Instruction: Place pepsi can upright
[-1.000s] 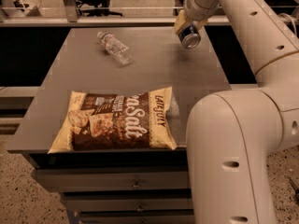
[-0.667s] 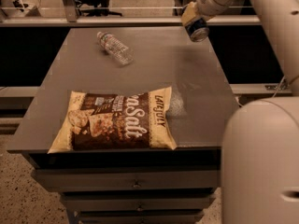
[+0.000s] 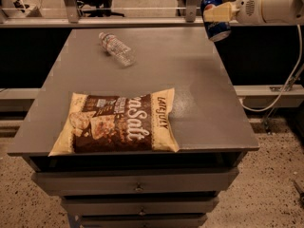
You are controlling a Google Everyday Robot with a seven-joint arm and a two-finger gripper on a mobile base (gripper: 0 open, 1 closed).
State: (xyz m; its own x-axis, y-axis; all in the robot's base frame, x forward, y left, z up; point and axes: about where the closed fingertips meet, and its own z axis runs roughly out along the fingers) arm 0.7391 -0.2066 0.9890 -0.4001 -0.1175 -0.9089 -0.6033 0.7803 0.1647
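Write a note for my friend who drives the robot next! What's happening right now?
Gripper: at the top right, fingers shut on the pepsi can.
Pepsi can: in the air near the far right corner of the table, nearly upright, leaning a bit, not touching the top.
Done: can picked up.
Left: lower it onto a bare spot, standing up, then let go.
Also there: a water bottle lying at the far side, a chip bag at the front.

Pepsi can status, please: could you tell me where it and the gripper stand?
Gripper aloft near far right corner of table, jaws shut on pepsi can. Can tilted, not set down. Lying well clear: water bottle, chip bag.
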